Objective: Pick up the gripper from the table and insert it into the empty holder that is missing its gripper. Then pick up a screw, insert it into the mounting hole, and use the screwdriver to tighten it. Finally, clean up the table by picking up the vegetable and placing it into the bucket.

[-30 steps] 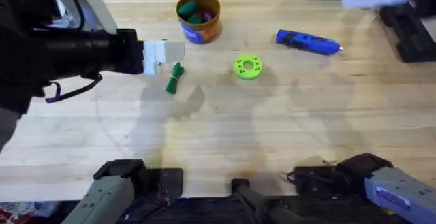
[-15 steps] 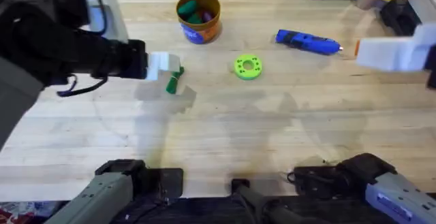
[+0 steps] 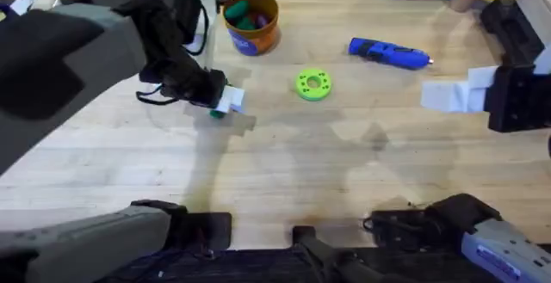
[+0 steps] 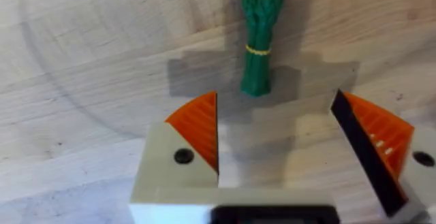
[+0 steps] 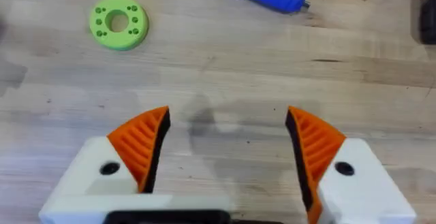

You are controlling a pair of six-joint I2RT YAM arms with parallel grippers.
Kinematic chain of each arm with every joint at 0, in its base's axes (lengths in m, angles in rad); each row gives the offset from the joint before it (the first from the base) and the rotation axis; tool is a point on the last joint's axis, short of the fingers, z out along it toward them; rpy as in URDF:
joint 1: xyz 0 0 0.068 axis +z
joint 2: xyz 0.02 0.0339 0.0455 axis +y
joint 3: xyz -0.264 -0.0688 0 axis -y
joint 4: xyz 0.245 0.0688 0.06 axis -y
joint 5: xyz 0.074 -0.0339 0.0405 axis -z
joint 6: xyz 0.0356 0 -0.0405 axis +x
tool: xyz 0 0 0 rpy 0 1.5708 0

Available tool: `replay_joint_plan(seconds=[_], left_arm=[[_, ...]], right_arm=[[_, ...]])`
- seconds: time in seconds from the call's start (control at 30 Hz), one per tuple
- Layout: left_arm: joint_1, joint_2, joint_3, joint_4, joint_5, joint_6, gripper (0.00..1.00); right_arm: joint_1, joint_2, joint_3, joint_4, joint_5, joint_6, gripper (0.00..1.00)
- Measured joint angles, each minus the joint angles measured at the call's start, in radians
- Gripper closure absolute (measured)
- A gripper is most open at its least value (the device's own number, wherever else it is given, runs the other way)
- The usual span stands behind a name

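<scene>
On the left half of the wooden bench, the left gripper hangs just above the vegetable, its orange-padded fingers spread wide with bare wood between them and the vegetable's cut stalk end just beyond the gap, not touched by either pad. From overhead, the vegetable shows as a sliver of dark green under the white finger ends, a little nearer and to the left of the bucket, which stands at the far side holding green and dark pieces. At the right edge the right gripper hovers over bare bench, its fingers likewise spread and holding nothing. The screwdriver lies flat at the far right, well apart from both grippers, and the green disc sits between it and the vegetable.
</scene>
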Motion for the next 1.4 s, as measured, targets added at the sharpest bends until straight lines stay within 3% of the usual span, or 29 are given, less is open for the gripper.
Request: replay_joint_plan(seconds=[0.47,0.77,0.93,1.03,1.07,1.4], left_arm=[[0.0,0.135,0.022,0.116,-0.01,0.01,0.014],[0.0,0.211,0.022,0.129,-0.015,0.01,0.022],[0.0,0.211,0.022,0.133,-0.019,0.011,0.419],[0.0,0.211,0.022,0.134,-0.019,0.013,0.861],[0.0,0.211,0.024,0.136,-0.02,0.016,0.955],[0.0,0.21,0.031,0.135,-0.019,0.003,0.974]], right_arm=[[0.0,0.0,0.0,0.001,0.0,0.015,0.01],[0.0,0.0,0.0,0.002,0.0,0.015,0.01],[0.0,0.0,0.0,0.002,0.0,0.015,0.01],[0.0,0.0,0.0,0.002,0.0,0.015,0.01],[0.0,0.0,0.0,0.002,0.0,0.015,0.01],[0.0,0.0,0.0,0.002,0.0,0.015,0.01]])
